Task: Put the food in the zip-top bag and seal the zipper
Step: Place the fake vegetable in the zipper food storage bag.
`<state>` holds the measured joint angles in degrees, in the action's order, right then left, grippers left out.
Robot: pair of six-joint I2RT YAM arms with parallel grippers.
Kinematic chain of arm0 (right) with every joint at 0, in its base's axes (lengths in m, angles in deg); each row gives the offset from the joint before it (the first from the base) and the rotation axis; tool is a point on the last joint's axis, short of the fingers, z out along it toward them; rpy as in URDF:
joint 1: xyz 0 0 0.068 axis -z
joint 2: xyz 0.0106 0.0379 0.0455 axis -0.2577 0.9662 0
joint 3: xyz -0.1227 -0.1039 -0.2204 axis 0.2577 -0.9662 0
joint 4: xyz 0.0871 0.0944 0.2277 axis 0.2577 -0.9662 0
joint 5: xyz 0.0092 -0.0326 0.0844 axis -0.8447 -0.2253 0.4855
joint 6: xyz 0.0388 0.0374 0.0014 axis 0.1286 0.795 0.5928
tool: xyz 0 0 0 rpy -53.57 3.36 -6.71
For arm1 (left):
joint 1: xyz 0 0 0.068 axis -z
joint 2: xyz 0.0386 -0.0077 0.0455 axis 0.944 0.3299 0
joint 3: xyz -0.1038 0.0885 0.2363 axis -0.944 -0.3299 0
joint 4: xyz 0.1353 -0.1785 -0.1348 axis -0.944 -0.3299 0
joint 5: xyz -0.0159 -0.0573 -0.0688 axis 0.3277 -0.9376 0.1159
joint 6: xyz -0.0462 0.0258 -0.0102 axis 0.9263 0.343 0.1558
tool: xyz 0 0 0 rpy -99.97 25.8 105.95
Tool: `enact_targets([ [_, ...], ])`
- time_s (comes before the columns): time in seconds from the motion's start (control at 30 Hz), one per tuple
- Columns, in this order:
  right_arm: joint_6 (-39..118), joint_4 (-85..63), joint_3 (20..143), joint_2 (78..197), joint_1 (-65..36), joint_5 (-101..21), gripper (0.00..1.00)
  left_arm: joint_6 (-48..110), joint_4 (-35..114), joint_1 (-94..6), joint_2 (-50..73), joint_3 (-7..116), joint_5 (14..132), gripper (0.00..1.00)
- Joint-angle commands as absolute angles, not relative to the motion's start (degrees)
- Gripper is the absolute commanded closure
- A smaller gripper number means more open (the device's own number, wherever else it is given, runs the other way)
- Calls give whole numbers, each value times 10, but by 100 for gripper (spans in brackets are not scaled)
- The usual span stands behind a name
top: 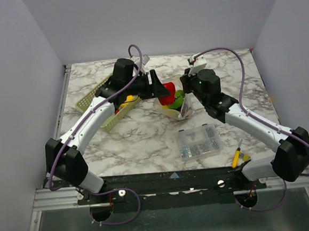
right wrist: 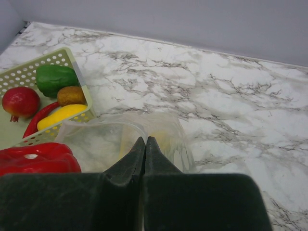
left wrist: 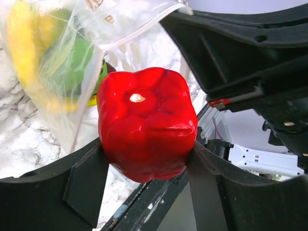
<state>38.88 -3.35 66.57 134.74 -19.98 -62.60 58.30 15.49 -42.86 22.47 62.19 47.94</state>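
Observation:
My left gripper (top: 162, 89) is shut on a glossy red toy pepper (top: 168, 93), held just left of the mouth of the zip-top bag (top: 179, 107). In the left wrist view the pepper (left wrist: 144, 125) sits between the two fingers, with the bag (left wrist: 62, 62) behind it holding yellow and green food. My right gripper (top: 186, 87) is shut on the bag's upper mouth edge and holds it up. In the right wrist view its closed tips (right wrist: 145, 142) pinch the clear rim of the bag (right wrist: 106, 139), and the pepper (right wrist: 38, 159) shows at the lower left. The zipper strip cannot be made out.
The lattice basket (right wrist: 72, 60) left of the bag holds a green pepper (right wrist: 55, 79), a red fruit (right wrist: 20, 102), a brown piece (right wrist: 71, 95) and a yellow piece (right wrist: 62, 115). A clear compartment box (top: 198, 141) and a yellow-handled tool (top: 237, 157) lie near the front right.

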Motion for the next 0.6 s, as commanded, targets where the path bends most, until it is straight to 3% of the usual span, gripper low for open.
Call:
enact_targets([
  [0.0, 393, -14, 658, 1321, -203, -619, 100, 598, 141, -420, 249, 645, 487, 80],
  [0.27, 394, -14, 657, 1319, -204, -621, 100, 609, 128, -401, 293, 662, 493, 72],
  [0.57, 394, -13, 658, 1329, -205, -622, 100, 611, 124, -391, 340, 704, 483, 53],
])
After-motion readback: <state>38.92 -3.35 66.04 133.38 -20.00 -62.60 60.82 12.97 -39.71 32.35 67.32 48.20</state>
